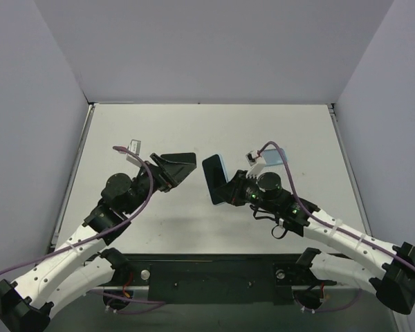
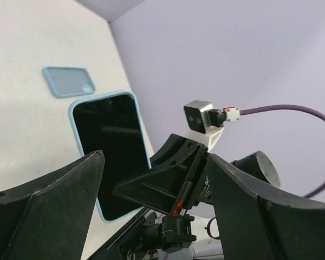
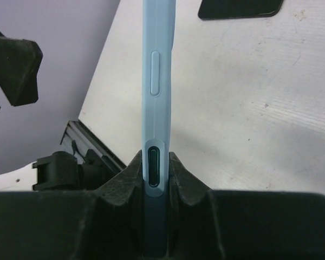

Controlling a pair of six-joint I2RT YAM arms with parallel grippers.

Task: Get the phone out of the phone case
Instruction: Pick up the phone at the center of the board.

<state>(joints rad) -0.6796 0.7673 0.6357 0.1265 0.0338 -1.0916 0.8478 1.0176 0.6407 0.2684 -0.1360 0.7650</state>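
Right gripper (image 3: 154, 169): jaws clamped on the phone case (image 3: 158, 65), one finger on each broad face. We see the light-blue edge running straight out ahead of the jaws, a long side button further along it, and an oval slot right at the pinch.

The phone (image 2: 111, 141) sits inside the case. From the left wrist we note the dark screen framed all round by the blue rim, held tilted in the air and not lying flat. Its lower edge does not touch the table (image 1: 159, 131).

Left gripper (image 1: 183, 166): jaws spread wide, nothing between them. It sits just beside the phone on the screen side, with its open mouth facing the glass. There is a clear gap between its fingertips and the phone. The two grippers face each other with the phone between.

Beyond the right gripper's jaws, a light-blue slab (image 2: 67, 81) with rounded corners lies flat on the table, well apart from the held phone.
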